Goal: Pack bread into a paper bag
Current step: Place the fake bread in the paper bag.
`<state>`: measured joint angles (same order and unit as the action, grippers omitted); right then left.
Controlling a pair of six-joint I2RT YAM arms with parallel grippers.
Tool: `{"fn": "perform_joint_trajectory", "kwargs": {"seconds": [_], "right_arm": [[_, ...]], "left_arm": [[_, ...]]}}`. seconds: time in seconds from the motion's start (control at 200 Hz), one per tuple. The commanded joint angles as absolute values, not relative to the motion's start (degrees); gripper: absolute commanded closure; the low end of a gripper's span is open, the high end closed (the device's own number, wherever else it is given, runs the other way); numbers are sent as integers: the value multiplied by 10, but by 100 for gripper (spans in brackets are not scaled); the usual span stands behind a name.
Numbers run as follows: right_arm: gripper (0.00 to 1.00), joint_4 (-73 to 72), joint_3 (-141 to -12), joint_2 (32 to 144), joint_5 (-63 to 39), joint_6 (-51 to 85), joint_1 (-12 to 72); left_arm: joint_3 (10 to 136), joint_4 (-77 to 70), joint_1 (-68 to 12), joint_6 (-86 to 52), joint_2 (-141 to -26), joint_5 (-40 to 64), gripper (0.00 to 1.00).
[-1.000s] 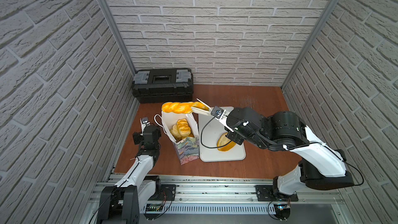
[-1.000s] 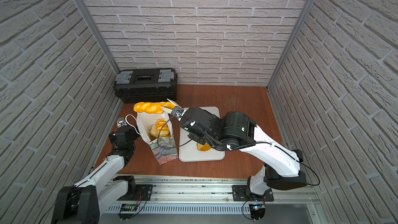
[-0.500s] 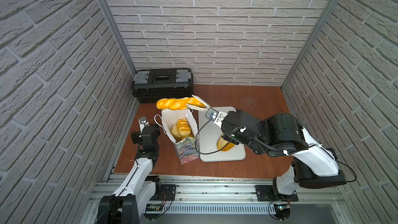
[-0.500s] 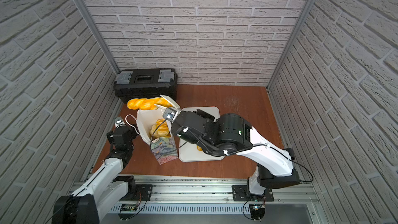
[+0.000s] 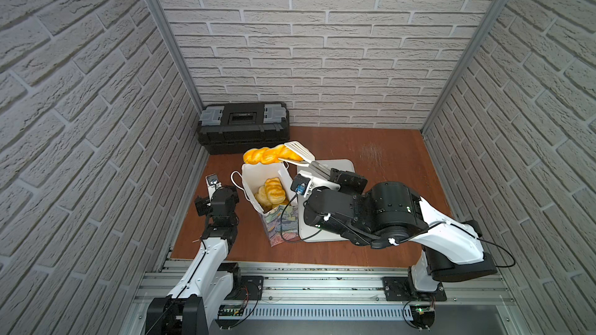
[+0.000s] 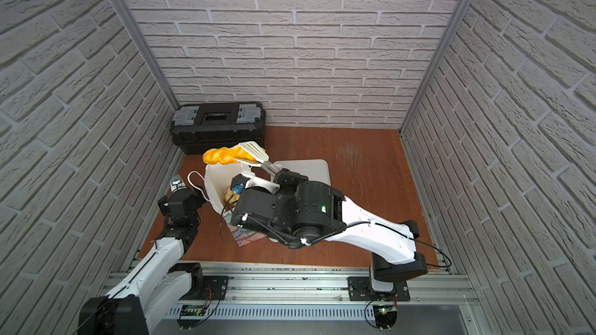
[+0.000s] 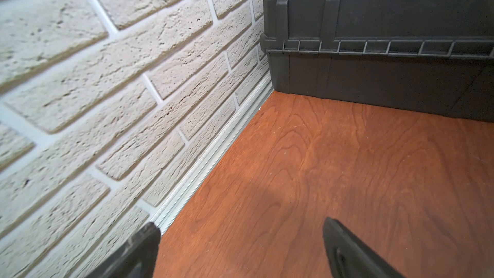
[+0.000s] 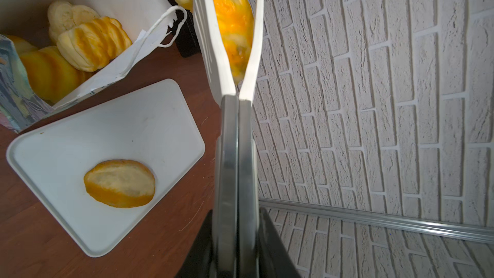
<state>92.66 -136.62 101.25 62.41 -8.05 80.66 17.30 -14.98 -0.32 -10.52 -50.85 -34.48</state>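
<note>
Braided stick (image 5: 263, 155) held over the paper bag (image 5: 254, 174)
In both top views, tongs (image 6: 254, 153) are clenched in the right tool (image 5: 325, 171), the stick clamped over the bag's far rim. In the left wrist view, the left tool (image 7: 240, 247) is seen released over the worktop (image 7: 347, 169). In the right wrist view, one loaf (image 8: 119, 183) is seen on the tray (image 8: 120, 119)

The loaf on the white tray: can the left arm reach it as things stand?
Probably not. The paper bag stands between the left hand and the tray, and the right arm, holding tongs, hangs over the loaf.
</note>
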Motion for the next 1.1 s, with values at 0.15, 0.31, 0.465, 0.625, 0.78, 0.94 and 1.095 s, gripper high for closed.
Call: {"fn": "perform_joint_trajectory", "kwargs": {"seconds": [0.15,0.31,0.465,0.625,0.78,0.94,1.095], "right_arm": [[98,805,-1339,996,740,-188,822],[98,777,-1322,998,762,-223,830],[98,772,-1298,999,788,-235,843],[97,773,-1291,1002,807,-243,858],[98,765,-1277,1004,836,-265,870],[98,760,-1250,1004,853,-279,876],[98,766,-1237,1000,854,-274,880]], "left_arm": [[168,-169,0,-113,-526,-351,2],[166,-173,0,-112,-527,-350,2],[166,-177,0,-113,-530,-350,2],[165,-177,0,-113,-530,-348,2],[164,-178,0,-114,-528,-347,2],[163,-177,0,-115,-525,-346,2],[163,-177,0,-116,-523,-345,2]]}}
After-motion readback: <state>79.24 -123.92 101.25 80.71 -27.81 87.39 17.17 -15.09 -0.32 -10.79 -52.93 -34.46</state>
